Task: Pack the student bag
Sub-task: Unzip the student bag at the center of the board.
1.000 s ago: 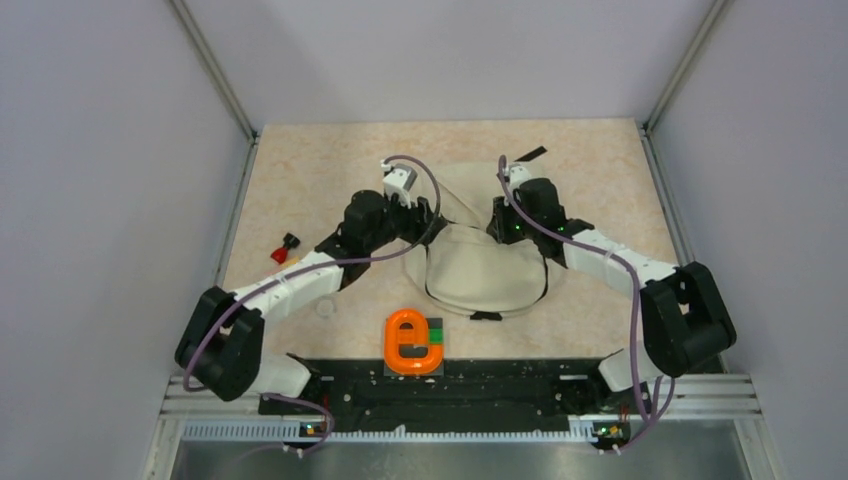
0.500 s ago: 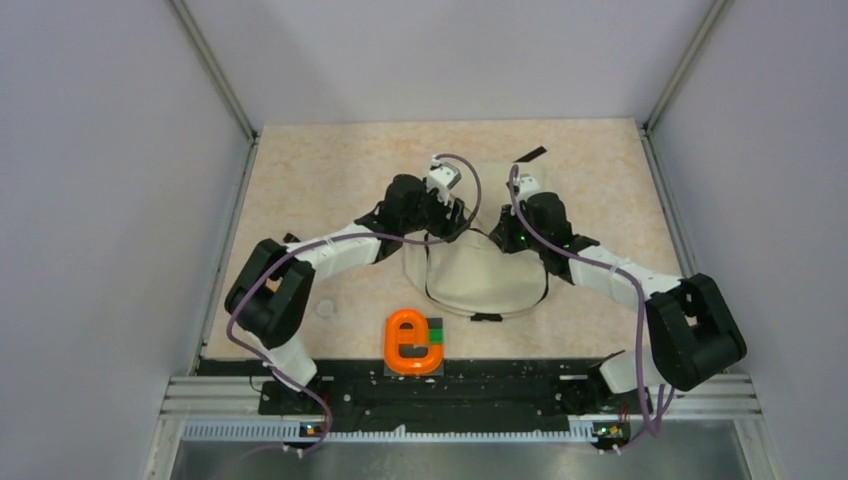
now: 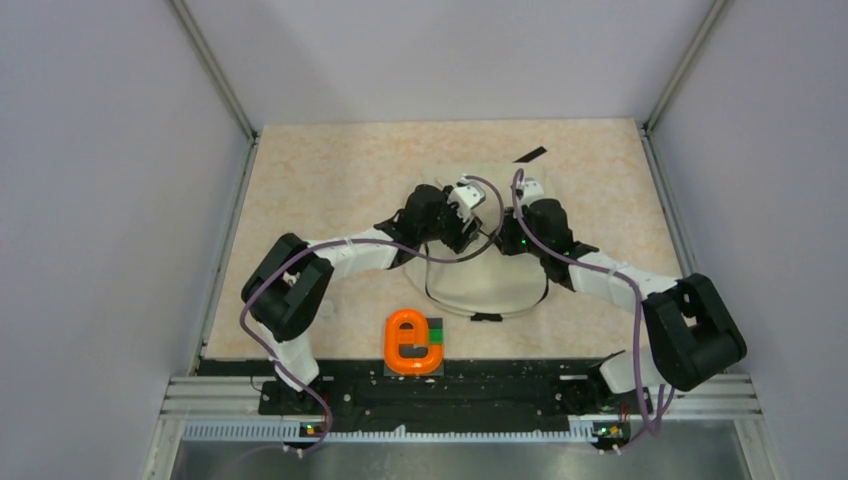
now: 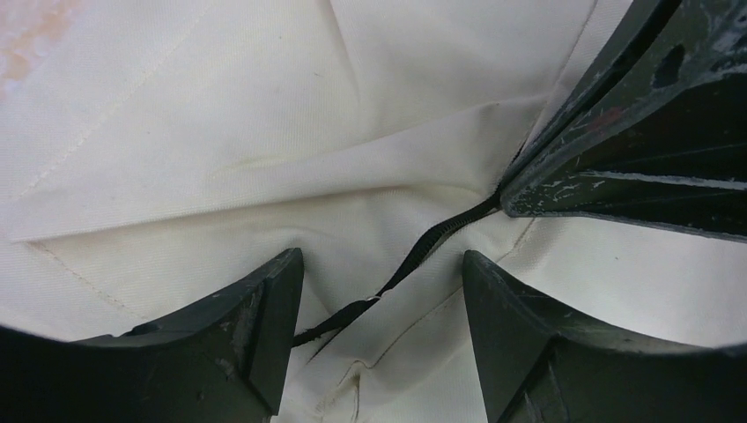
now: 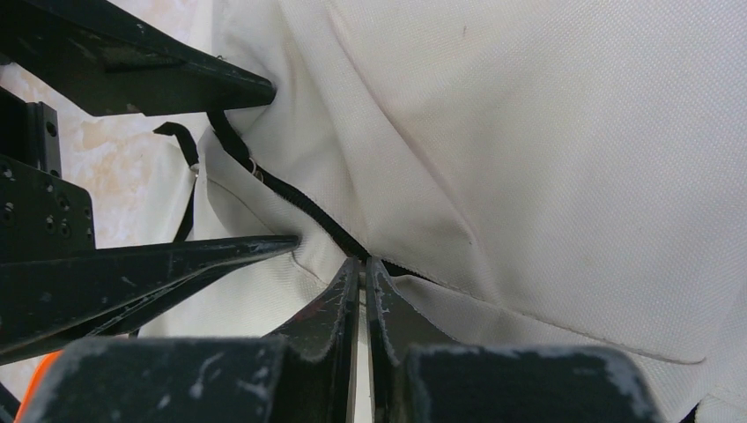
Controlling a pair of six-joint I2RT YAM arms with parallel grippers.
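The student bag (image 3: 487,283), cream fabric with black trim, lies mid-table. Both grippers meet over its middle. In the top view my left gripper (image 3: 472,222) sits just left of my right gripper (image 3: 503,228). My left gripper (image 4: 380,264) is open and straddles the black zipper (image 4: 440,231) and its small pull strap without closing on them. My right gripper (image 5: 363,263) is shut on the bag's zipper seam (image 5: 299,207), pinching the fabric edge. The right fingers (image 4: 617,132) show in the left wrist view's upper right. The bag's inside is hidden.
An orange e-shaped object (image 3: 408,341) with a green and black block (image 3: 436,336) stands near the front edge, ahead of the bag. A black strap piece (image 3: 530,154) lies at the back. A small pale ring (image 3: 325,310) lies left of the bag.
My left arm swung right from the bag's left side to its middle beside the right gripper. The right gripper closed on the zipper seam.
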